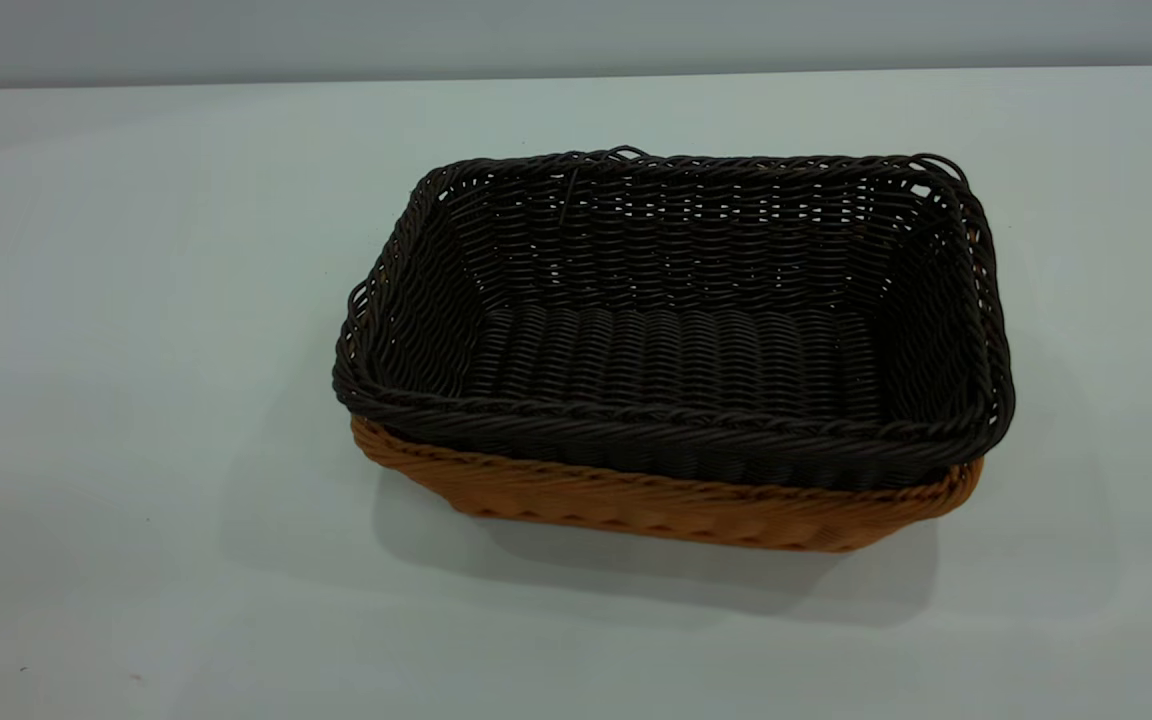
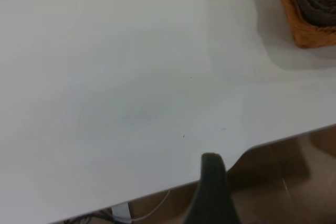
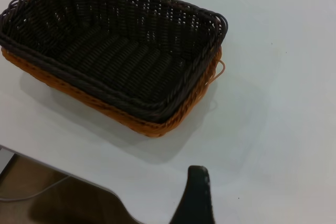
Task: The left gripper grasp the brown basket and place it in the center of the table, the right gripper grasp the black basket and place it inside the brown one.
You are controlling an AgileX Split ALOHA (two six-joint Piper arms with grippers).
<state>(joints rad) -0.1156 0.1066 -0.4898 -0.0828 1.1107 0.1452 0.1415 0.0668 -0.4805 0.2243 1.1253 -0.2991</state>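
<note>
A pale wall stands behind the white-grey counter (image 1: 136, 400). Near its middle sits the brown basket (image 1: 656, 505), and the black basket (image 1: 671, 330) is nested inside it, its braided rim resting a little above the brown rim. The task looks complete.

Both baskets are woven wicker, so I judge them light, rather stiff, and rough enough not to slip. The best place to take hold is the braided rim on a long side, or the small loop handle (image 3: 219, 72) at a short end.

The left tool (image 2: 212, 192) hangs over the counter edge, well apart from the baskets. The right tool (image 3: 195, 195) is also off to the side. Each shows only one dark finger, so I cannot tell if they are released or clenched.
</note>
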